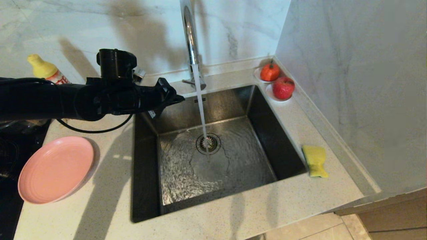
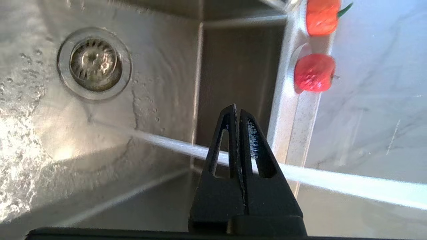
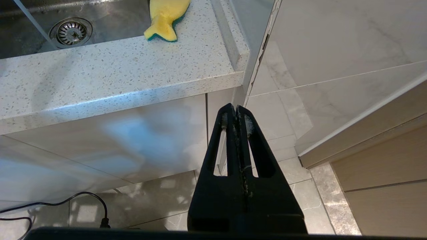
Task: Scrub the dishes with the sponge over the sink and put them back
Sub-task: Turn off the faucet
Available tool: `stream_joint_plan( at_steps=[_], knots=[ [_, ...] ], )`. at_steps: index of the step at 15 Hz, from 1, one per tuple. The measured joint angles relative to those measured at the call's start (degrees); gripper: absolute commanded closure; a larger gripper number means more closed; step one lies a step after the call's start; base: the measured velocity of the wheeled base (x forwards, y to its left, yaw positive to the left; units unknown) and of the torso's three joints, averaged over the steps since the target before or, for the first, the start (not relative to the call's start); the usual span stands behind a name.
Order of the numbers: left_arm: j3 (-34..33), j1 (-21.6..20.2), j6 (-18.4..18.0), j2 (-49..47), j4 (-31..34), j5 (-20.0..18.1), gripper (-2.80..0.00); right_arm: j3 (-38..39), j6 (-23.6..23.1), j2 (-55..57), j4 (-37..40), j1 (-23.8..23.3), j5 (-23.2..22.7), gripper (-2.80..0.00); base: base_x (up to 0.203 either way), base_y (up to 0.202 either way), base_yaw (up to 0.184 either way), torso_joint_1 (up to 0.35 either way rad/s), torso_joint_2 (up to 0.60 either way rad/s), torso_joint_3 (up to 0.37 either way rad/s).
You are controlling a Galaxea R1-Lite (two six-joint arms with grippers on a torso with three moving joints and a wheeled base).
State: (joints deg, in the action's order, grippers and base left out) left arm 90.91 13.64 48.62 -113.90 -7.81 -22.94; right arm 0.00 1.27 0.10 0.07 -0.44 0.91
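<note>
The steel sink [image 1: 253, 110] has water streaming from the chrome faucet [image 1: 190, 36] onto its drain [image 1: 208, 143]. A pink plate [image 1: 55, 168] lies on the counter left of the sink. The yellow sponge [image 1: 315, 160], green layer down, lies on the counter right of the sink and shows in the right wrist view too, as sponge [image 3: 165, 15]. My left gripper [image 1: 178, 98] hovers shut and empty over the sink's back left corner, pointing toward the water stream; its wrist view shows the left gripper [image 2: 236, 110] with jaws pressed together. My right gripper [image 3: 233, 109] hangs shut below the counter edge, over the floor.
A yellow-capped bottle [image 1: 46, 70] stands at the back left by a black stovetop [image 1: 10, 150]. Two red fruits [image 1: 283, 87] on small white dishes sit at the sink's back right corner. A marble wall [image 1: 360, 83] borders the counter on the right.
</note>
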Motion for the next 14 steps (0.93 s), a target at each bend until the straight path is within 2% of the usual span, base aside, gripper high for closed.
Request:
stream_joint_plan(
  at_steps=[3,6,14],
  knots=[
    [0.05,-0.02,0.09,-0.28,-1.96,0.40,0.00,0.00,-0.01,0.00,0.01,0.00,-0.01,0.00,0.000,0.000,0.000,0.000,0.00,0.000],
    [0.28,-0.02,1.53,-1.44,-5.92,3.07,0.00,0.00,-0.06,0.00,0.02,0.00,0.00,0.00,0.000,0.000,0.000,0.000,0.00,0.000],
    [3.35,0.00,3.08,-2.91,-6.40,3.81,0.00,0.00,-0.04,0.00,0.02,0.00,0.02,0.00,0.000,0.000,0.000,0.000,0.00,0.000]
  ],
)
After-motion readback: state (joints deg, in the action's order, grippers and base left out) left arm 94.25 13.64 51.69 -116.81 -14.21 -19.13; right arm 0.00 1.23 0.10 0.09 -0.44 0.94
